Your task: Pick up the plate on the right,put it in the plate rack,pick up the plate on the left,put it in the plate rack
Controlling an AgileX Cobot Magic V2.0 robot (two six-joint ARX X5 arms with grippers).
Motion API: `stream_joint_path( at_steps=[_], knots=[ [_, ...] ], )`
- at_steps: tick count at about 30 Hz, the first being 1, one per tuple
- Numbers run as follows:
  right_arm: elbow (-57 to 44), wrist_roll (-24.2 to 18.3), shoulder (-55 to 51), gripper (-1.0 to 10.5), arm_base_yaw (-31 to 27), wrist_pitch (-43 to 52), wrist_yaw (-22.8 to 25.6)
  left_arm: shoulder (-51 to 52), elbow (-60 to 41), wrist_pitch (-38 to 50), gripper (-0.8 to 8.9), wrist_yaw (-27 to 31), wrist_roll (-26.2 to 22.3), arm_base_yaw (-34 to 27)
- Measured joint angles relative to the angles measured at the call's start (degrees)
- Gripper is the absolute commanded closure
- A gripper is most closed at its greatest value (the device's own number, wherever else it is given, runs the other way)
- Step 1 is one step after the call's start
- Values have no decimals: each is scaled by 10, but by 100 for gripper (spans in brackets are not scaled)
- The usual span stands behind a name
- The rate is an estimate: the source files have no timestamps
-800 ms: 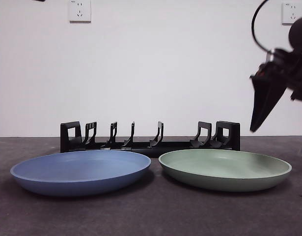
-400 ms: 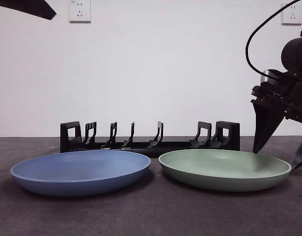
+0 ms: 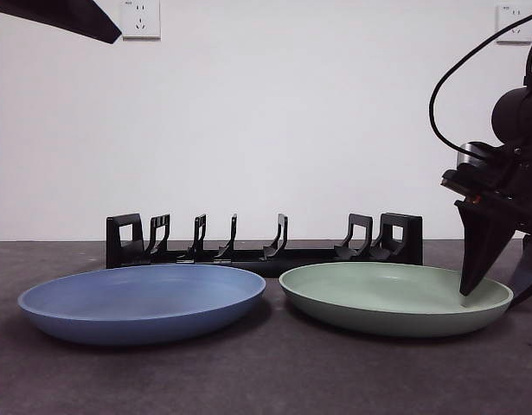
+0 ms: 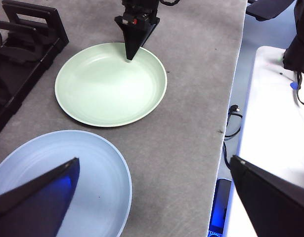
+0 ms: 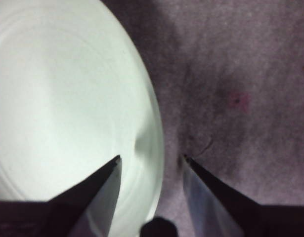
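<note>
A green plate (image 3: 395,298) lies on the right of the table and a blue plate (image 3: 143,303) on the left. Behind both stands the plate rack (image 3: 264,245), long, low and black, with no plate in it. My right gripper (image 3: 501,290) is open and down at the green plate's right rim. In the right wrist view its gripper (image 5: 151,158) straddles that rim, one jaw over the green plate (image 5: 63,98), the other over the table. My left gripper (image 4: 154,158) hangs open, high above the blue plate (image 4: 100,170), holding nothing. It shows as a black tip (image 3: 62,17) at the top left.
The grey table (image 4: 191,98) ends at an edge past the green plate (image 4: 102,89). Beyond it are a white surface (image 4: 270,108) and loose cables (image 4: 233,123). The rack (image 4: 23,44) runs along the back. A cable (image 3: 447,78) loops above the right arm.
My right gripper has come down from above the table to the green plate's right rim. The left arm's black tip has slid further into the top left corner.
</note>
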State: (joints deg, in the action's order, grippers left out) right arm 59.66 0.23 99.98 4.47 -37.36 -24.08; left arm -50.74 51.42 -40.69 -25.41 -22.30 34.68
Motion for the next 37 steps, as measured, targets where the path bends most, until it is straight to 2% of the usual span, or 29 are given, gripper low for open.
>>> stream_joint_path(
  at_steps=[3, 7, 13, 19, 23, 29, 33, 37],
  knots=[
    [2, 0, 5, 971, 0, 2, 1, -2, 0, 0, 122, 0, -3, 5],
    [2, 0, 10, 958, 0, 8, -2, -3, 0, 1, 122, 13, -11, 14],
    [3, 6, 7, 959, -2, 10, -14, -9, 0, 1, 123, 64, -43, 43],
    [14, 10, -49, 959, -1, -26, -13, -24, 0, 19, 123, 109, -87, 95],
    [60, 11, -101, 959, -1, -82, -37, -36, 0, 43, 123, 159, -133, 141],
    [129, 15, -160, 959, 1, -149, -76, -60, 0, 117, 124, 284, -229, 213],
    [153, 28, -172, 958, 11, -179, -94, -79, 0, 174, 127, 348, -295, 243],
    [165, 35, -181, 959, 38, -203, -94, -96, 0, 210, 138, 398, -340, 260]
  ],
)
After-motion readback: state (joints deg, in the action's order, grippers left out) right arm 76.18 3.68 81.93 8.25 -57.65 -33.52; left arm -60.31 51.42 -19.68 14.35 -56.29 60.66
